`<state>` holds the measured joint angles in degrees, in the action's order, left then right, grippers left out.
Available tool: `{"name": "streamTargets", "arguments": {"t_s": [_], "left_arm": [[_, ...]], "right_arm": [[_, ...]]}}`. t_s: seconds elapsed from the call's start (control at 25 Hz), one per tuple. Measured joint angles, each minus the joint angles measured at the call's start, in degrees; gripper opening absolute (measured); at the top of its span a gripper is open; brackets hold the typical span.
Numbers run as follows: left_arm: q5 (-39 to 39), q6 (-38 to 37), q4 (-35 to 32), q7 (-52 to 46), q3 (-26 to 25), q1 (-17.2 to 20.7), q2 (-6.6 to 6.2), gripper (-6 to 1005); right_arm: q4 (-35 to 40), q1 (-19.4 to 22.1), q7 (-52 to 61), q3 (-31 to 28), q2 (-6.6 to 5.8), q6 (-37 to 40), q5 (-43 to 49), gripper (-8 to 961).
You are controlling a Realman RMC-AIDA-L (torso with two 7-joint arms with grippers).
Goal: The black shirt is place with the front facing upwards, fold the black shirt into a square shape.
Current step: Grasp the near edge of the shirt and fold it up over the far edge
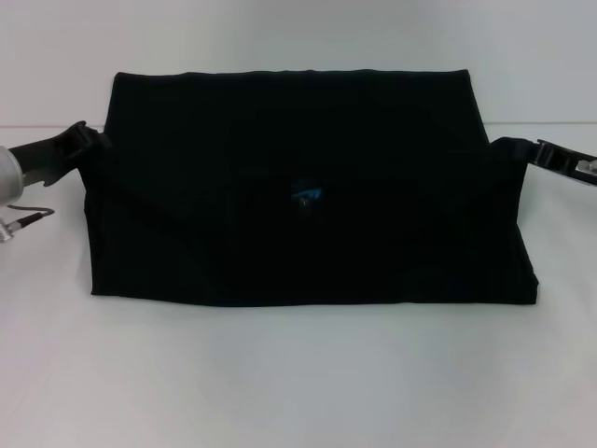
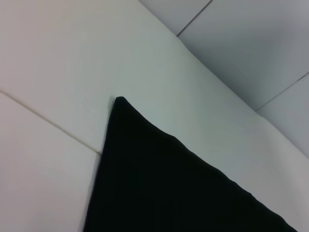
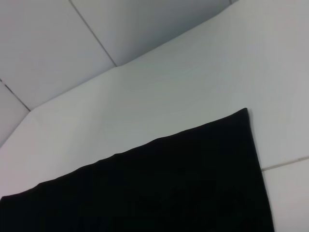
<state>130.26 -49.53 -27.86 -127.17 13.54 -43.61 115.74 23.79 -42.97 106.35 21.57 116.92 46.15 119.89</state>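
— Nearest the camera, what did you see?

— Bare white bench (image 1: 298,383) along its near edge, then the black shirt (image 1: 308,205) spread across the middle, its front hem closest and its far fold lying straight toward the bench's back edge.

— And the claws?

— Left claw (image 1: 93,140) met the shirt's left side, right claw (image 1: 504,145) its right side, both about halfway back. Both were closed, pinching cloth.

— Anything on the shirt itself?

— One small blue label (image 1: 306,194) showed near its centre. Each wrist view caught a far corner of the shirt (image 2: 183,183) flat on the bench (image 3: 145,96).
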Motion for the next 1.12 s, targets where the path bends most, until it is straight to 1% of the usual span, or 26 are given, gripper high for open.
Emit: {"name": "streamTargets", "arguments": {"t_s": [0.16,0.28,0.44,0.48,0.56,0.68,0.72,0.76,0.84,0.96,1.0,1.04,1.12], "left_arm": [[-2.52,0.85,0.03,1.72,0.00,-0.06,0.95,52],[-3.70,1.20,0.54,3.25,0.00,0.02,1.21,62],[-3.84,1.42,1.74,3.30,-0.19,0.57,0.80,74],[-3.96,1.26,1.94,3.11,-0.27,0.88,0.63,109],[-4.18,0.50,2.52,2.88,-0.25,1.56,0.03,179],[-3.72,-1.17,5.16,2.79,0.61,2.04,-1.85,284],[-3.51,-1.57,6.23,2.78,0.98,2.07,-2.62,357],[-3.38,-1.82,7.57,2.76,1.64,2.10,-3.37,430],[-3.35,-2.72,8.56,2.72,2.27,2.28,-4.08,439],[-3.72,-7.75,6.97,2.69,2.43,3.68,-4.25,452],[-3.81,-10.61,5.96,2.72,2.43,4.37,-4.42,456],[-3.83,-13.19,4.97,2.79,2.42,4.95,-4.63,461],[-3.80,-19.75,2.00,3.28,2.45,6.70,-5.06,470]], "right_arm": [[0.57,-0.09,-0.40,0.26,0.35,-0.96,-0.02,45],[0.57,-0.16,-0.41,1.00,0.32,-1.26,0.06,60],[0.59,0.39,0.07,1.48,-0.11,0.12,0.08,206],[0.61,0.67,0.12,1.33,-0.27,0.76,0.02,242],[0.73,1.23,0.15,0.97,-0.54,2.22,0.00,328],[1.19,2.40,0.10,0.63,-1.09,5.76,-0.52,477],[1.25,3.02,-0.12,0.64,-1.24,7.38,-1.30,526],[1.25,3.02,-0.12,0.64,-1.24,7.38,-1.30,561],[1.31,3.74,-0.36,0.64,-1.39,8.61,-2.15,630],[1.40,4.69,-2.35,0.65,-1.68,12.19,-2.54,735],[1.78,5.64,-5.16,0.77,-2.03,16.72,-2.56,743],[1.78,5.64,-5.16,0.77,-2.03,16.72,-2.56,750],[2.53,7.01,-9.33,1.13,-2.52,23.79,-2.53,765]]}}
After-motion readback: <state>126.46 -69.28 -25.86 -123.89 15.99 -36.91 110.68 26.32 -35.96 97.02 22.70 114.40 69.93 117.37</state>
